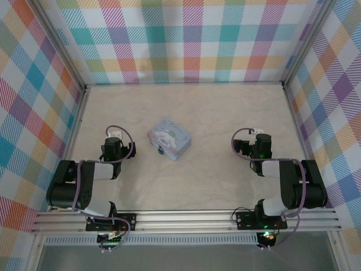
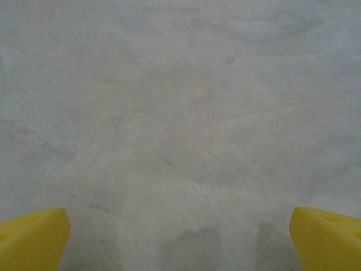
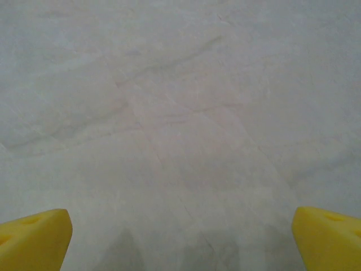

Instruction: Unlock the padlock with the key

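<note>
The left gripper [image 2: 180, 240] and right gripper [image 3: 180, 240] hold jaws wide open, likely ready to grab. The tiny dark grey metal padlock [image 1: 161, 151] lies between them.

Pale-blue cartoon tin [image 1: 170, 138] on marbled table [image 1: 220, 107], plaid walls [image 1: 192, 39] around

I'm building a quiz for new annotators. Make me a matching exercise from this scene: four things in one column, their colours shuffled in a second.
Things:
1. tin
2. padlock
3. left gripper
4. table

Colours:
a. yellow fingers
b. pale, marbled
c. pale blue
d. dark

Pairs: 1-c, 2-d, 3-a, 4-b
</note>
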Robot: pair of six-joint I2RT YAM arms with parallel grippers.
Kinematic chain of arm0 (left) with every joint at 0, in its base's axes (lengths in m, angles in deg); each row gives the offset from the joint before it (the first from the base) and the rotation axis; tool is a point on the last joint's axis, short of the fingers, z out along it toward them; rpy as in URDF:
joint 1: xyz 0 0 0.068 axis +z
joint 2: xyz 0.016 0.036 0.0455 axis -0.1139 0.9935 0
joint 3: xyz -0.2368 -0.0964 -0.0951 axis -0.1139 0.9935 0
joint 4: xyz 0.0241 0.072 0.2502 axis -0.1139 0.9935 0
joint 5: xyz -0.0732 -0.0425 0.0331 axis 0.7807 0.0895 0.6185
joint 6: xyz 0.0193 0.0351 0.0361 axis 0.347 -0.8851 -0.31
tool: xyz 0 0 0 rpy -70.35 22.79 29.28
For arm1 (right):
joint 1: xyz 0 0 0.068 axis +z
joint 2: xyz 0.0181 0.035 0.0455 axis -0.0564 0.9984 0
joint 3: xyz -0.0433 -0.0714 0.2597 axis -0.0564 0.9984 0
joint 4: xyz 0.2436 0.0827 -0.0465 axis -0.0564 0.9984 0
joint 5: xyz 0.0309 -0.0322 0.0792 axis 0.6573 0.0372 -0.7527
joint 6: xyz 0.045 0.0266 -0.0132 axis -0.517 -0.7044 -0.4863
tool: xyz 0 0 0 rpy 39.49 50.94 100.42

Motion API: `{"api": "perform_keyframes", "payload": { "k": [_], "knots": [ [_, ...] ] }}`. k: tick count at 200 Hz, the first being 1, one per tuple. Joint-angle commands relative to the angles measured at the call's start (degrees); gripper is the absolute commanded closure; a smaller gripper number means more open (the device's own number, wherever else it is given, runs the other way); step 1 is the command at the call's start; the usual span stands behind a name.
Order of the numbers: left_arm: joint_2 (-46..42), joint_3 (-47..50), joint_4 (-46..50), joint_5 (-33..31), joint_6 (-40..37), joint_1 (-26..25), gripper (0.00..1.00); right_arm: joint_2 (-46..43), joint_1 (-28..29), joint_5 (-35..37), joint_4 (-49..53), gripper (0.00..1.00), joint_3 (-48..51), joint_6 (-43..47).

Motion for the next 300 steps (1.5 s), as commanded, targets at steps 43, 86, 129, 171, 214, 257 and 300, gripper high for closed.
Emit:
{"api": "perform_keyframes", "payload": {
  "k": [43,86,129,171,214,257,300],
  "knots": [
    [3.83,-3.08,-12.31,-3.72,2.13,-1.71,0.00,3.63,-1.12,-4.48,-12.61,0.00,-3.37,2.81],
    [3.80,-3.13,-12.29,-3.70,2.14,-1.76,0.00,3.71,-1.11,-4.47,-12.59,0.00,-3.37,2.81],
    [3.80,-3.13,-12.27,-3.73,2.15,-1.76,0.00,3.60,-1.05,-4.48,-12.57,0.00,-3.37,2.81],
    [3.80,-3.08,-12.27,-3.73,2.14,-1.68,0.00,3.71,-1.08,-4.48,-12.53,0.00,-3.37,2.81],
    [3.72,-3.00,-12.43,-3.65,2.15,-1.70,0.00,3.58,-1.12,-4.47,-12.70,0.01,-3.24,2.81],
    [-0.98,-11.08,5.14,-5.65,2.92,-1.63,0.00,-4.42,-1.04,-3.45,5.79,0.00,-9.97,2.57],
    [-5.87,-16.87,15.01,-6.33,5.59,-1.53,0.00,-14.33,-1.03,-4.73,13.70,0.00,-12.36,-3.60]
  ]
}}
